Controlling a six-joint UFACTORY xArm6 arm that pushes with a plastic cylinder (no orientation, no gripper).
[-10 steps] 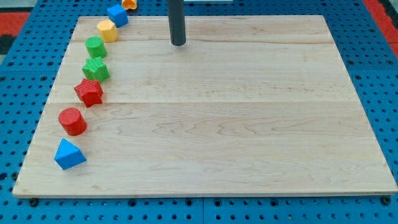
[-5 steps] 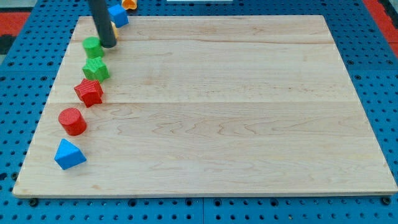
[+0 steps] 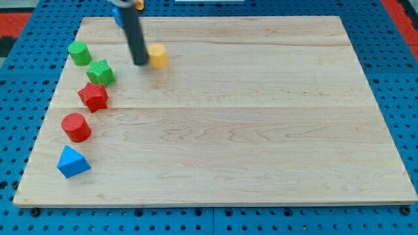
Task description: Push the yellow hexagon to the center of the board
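The yellow hexagon (image 3: pixel 157 56) lies on the wooden board (image 3: pixel 261 130) in its upper left part, left of and above the board's middle. My tip (image 3: pixel 140 62) stands just left of the hexagon, touching it or nearly so. The rod rises toward the view's top and hides most of a blue block (image 3: pixel 118 14) at the board's top edge.
A green cylinder (image 3: pixel 80 53), a green star-like block (image 3: pixel 100 72), a red star-like block (image 3: pixel 93 96), a red cylinder (image 3: pixel 76 127) and a blue triangular block (image 3: pixel 72 162) run down the board's left side. An orange block (image 3: pixel 138 4) peeks in at the view's top.
My tip swept left to the yellow hexagon, then right, pushing the hexagon right and down onto the board. The green cylinder shifted left.
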